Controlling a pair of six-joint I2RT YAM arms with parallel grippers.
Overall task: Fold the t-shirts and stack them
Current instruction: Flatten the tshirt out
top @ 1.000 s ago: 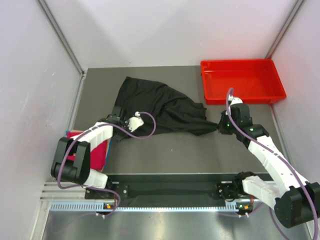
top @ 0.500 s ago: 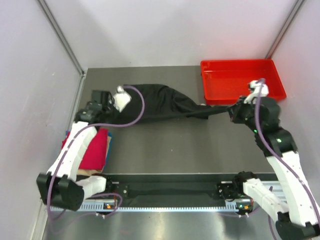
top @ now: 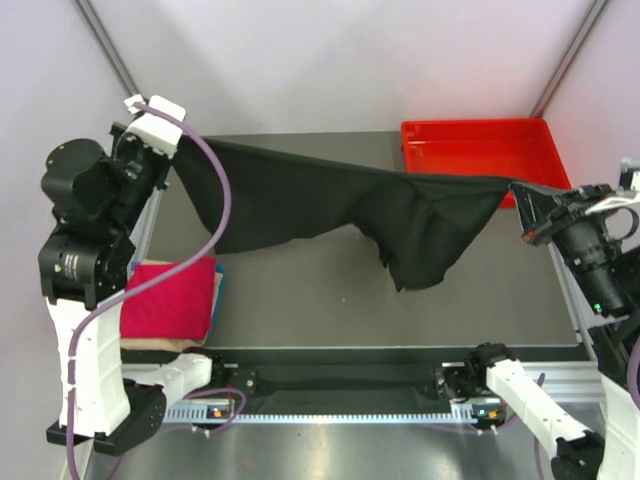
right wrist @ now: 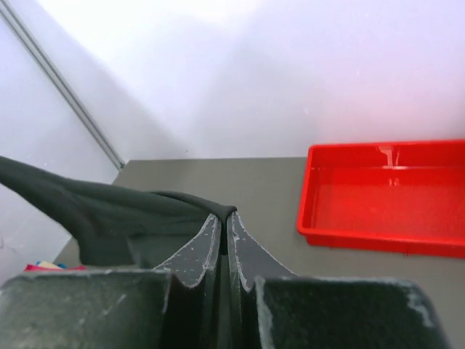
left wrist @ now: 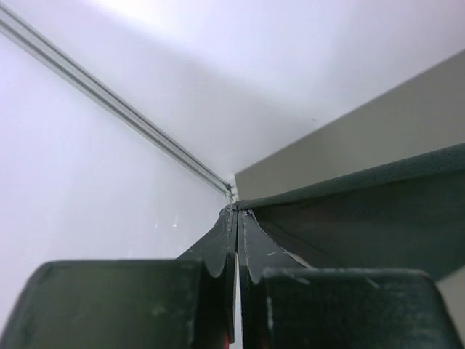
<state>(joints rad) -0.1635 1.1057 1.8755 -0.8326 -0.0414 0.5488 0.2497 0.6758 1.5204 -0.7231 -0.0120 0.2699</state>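
Note:
The black t-shirt (top: 330,205) hangs stretched in the air between my two grippers, its lower part drooping toward the table at the middle right. My left gripper (top: 172,158) is shut on its left corner, high at the back left; in the left wrist view the fingers (left wrist: 238,218) pinch the cloth (left wrist: 378,218). My right gripper (top: 520,192) is shut on its right corner in front of the red tray; the right wrist view shows the pinched edge (right wrist: 227,212) and cloth (right wrist: 109,211). A crimson red t-shirt (top: 168,298) lies folded at the left, a blue edge (top: 219,290) beside it.
A rigid red plastic tray (top: 480,135) stands at the back right, also in the right wrist view (right wrist: 385,196). Grey walls enclose the table on three sides. A metal rail (top: 330,410) runs along the near edge between the arm bases.
Both arms have lifted and pulled apart, raising the black t-shirt off the table and stretching it out in the air. The left gripper rose to the back left, the right moved right.

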